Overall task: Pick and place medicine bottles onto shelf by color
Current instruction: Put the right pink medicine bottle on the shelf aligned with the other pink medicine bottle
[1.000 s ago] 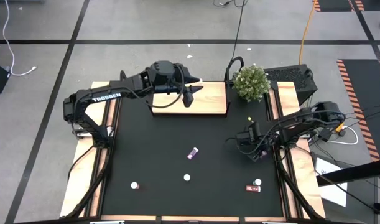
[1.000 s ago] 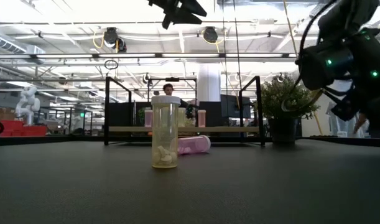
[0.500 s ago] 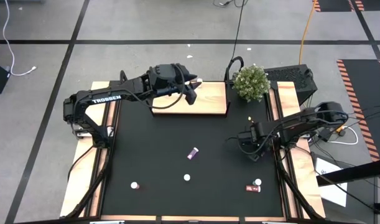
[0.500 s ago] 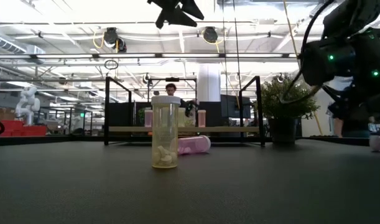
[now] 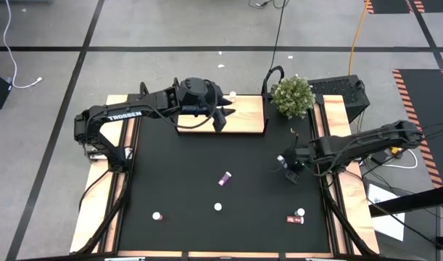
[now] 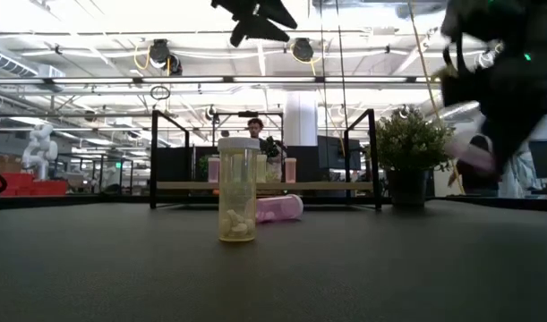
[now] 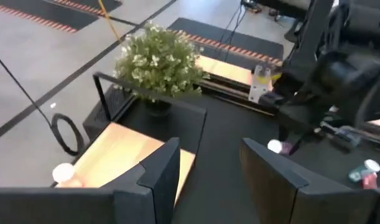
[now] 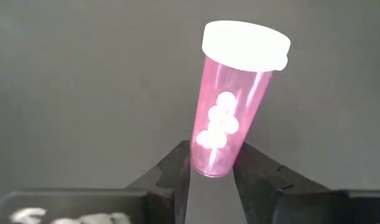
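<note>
My right gripper (image 5: 288, 167) hangs over the table's right part, shut on a pink medicine bottle (image 8: 230, 106) with a white cap (image 8: 245, 43). My left gripper (image 7: 208, 168) hovers open above the light-wood shelf (image 5: 243, 119) at the far edge, with nothing between its fingers. A yellow bottle (image 6: 237, 190) stands upright on its base mid-table. A pink-purple one (image 5: 225, 177) lies on its side. More bottles (image 5: 156, 216) (image 5: 298, 215) stand near the front edge. Small bottles (image 6: 213, 168) stand on the shelf. My right gripper pinches the pink bottle's bottom end (image 8: 209, 163) between its two fingers, and the capped end sticks out beyond the fingertips. The fingers slant downward from the table's right side. The bottle is tilted and lifted clear of the table.
A potted plant (image 5: 291, 95) stands at the far right, beside the shelf. The shelf's black end brackets (image 6: 154, 156) rise above the board. Wooden strips (image 5: 98, 210) border the black tabletop on both sides. A person shows in the room beyond the shelf.
My right gripper has risen from the table near its right edge and tipped steeply downward, carrying the pink bottle. The bottle was down at table level and is now lifted clear.
</note>
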### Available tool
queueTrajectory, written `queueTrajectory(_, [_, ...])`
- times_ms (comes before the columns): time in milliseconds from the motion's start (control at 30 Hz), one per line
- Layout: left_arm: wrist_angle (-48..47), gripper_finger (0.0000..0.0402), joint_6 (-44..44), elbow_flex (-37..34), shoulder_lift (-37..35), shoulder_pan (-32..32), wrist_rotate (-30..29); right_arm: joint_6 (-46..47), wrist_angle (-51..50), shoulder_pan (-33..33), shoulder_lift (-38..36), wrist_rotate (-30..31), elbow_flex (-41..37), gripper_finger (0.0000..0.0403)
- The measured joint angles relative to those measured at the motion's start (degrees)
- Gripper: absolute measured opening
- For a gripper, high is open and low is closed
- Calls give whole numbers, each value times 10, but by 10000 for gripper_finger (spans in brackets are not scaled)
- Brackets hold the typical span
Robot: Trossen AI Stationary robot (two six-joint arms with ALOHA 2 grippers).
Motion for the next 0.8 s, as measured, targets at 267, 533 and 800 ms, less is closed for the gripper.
queueTrajectory(267, [-2,169,36,-1,22,-24,-2,-129,240,-16,-9,99,20,101])
queueTrajectory(533, [-50,214,67,-1,23,-37,56,-264,346,-35,107,122,81,102])
queueTrajectory(800, [-101,252,167,-1,23,-62,85,-383,360,-78,201,112,171,102])
